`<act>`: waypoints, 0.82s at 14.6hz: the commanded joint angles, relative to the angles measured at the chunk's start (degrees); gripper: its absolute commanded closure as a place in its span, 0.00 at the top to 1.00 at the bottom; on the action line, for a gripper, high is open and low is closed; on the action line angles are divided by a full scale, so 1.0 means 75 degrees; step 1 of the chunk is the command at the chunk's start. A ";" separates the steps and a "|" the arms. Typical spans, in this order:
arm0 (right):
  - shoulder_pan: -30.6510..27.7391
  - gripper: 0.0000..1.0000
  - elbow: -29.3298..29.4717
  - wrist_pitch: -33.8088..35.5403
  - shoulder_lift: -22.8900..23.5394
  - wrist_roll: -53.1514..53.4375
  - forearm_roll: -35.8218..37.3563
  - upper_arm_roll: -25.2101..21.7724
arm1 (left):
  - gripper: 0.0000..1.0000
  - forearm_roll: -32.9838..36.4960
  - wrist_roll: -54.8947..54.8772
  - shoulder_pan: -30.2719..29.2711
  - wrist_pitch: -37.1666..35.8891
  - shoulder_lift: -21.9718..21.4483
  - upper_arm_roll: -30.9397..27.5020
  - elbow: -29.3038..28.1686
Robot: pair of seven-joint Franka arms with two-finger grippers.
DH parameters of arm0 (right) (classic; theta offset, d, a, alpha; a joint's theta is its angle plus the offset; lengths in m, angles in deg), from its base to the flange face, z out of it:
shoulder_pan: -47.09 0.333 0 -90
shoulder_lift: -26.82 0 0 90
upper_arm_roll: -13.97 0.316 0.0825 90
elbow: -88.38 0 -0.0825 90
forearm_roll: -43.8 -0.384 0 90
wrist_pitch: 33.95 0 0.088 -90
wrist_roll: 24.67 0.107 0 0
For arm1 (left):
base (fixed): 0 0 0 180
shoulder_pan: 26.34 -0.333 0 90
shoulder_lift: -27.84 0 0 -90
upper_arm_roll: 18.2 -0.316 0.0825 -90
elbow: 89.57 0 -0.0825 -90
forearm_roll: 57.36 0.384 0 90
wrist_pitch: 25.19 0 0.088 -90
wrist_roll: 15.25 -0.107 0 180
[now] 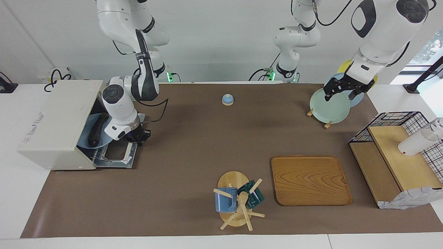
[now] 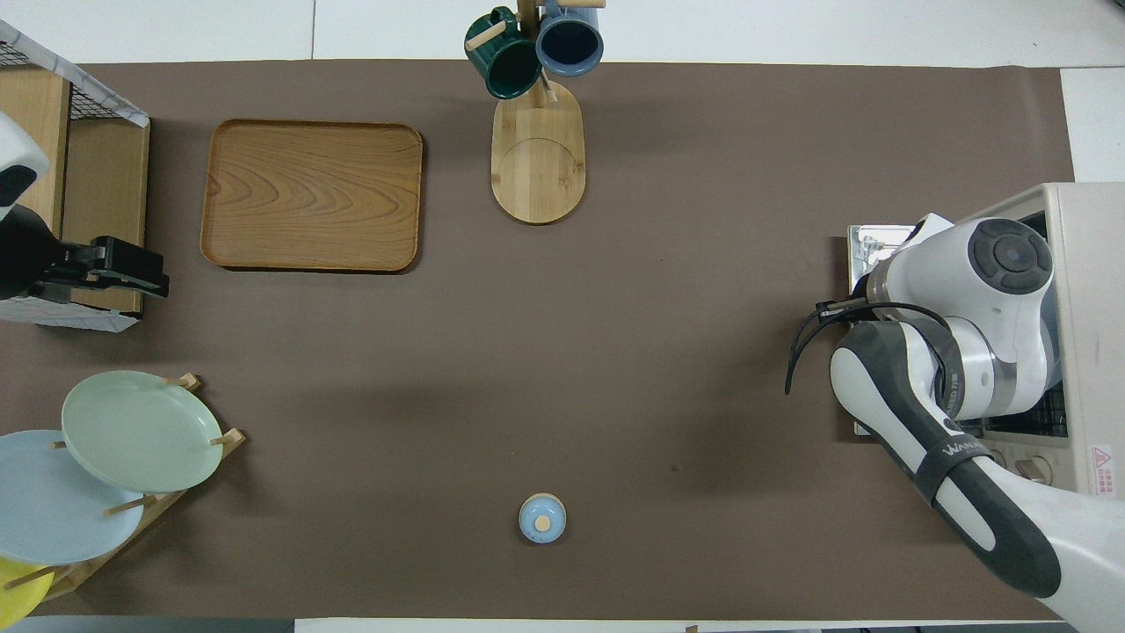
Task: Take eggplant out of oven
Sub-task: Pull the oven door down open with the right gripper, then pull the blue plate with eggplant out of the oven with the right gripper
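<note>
The cream-white oven (image 1: 59, 121) stands at the right arm's end of the table, its door (image 1: 116, 160) folded down flat on the mat. Inside, the dark eggplant (image 1: 96, 129) lies on a pale blue plate (image 1: 104, 142) that juts out of the oven's mouth. My right gripper (image 1: 138, 137) hangs low over the open door, just beside the plate's rim and apart from the eggplant. In the overhead view the oven (image 2: 1090, 264) shows, but my right arm hides the eggplant. My left gripper (image 1: 342, 91) is open and empty, up near the plate rack; it waits.
A small blue bell (image 1: 227, 99) sits mid-table near the robots. A plate rack holds a green plate (image 1: 328, 105). A wooden tray (image 1: 309, 180), a mug tree (image 1: 238, 200) with two mugs, and a wire shelf (image 1: 398, 155) with a white cup (image 1: 413, 143) stand farther out.
</note>
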 commanded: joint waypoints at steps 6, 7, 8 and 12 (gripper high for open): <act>0.0154 0.39 0.1045 0.2177 -0.0563 0.0189 -0.0119 -0.0155 | 1.00 0.0105 0.0022 -0.0066 -0.0025 -0.0101 0.0072 -0.0037; 0.0038 0.39 0.1046 0.2483 -0.0738 0.0201 -0.0014 -0.0167 | 1.00 0.0105 0.0022 -0.0078 -0.0025 -0.0101 0.0061 -0.0037; -0.0068 0.39 0.1046 0.2718 -0.0879 0.0178 0.0033 -0.0178 | 1.00 0.0105 0.0010 -0.0078 -0.0037 -0.0101 0.0049 -0.0037; -0.0783 0.38 0.0650 0.2665 -0.1045 -0.0079 0.0257 -0.0143 | 1.00 0.0105 0.0010 -0.0078 -0.0037 -0.0101 0.0049 -0.0037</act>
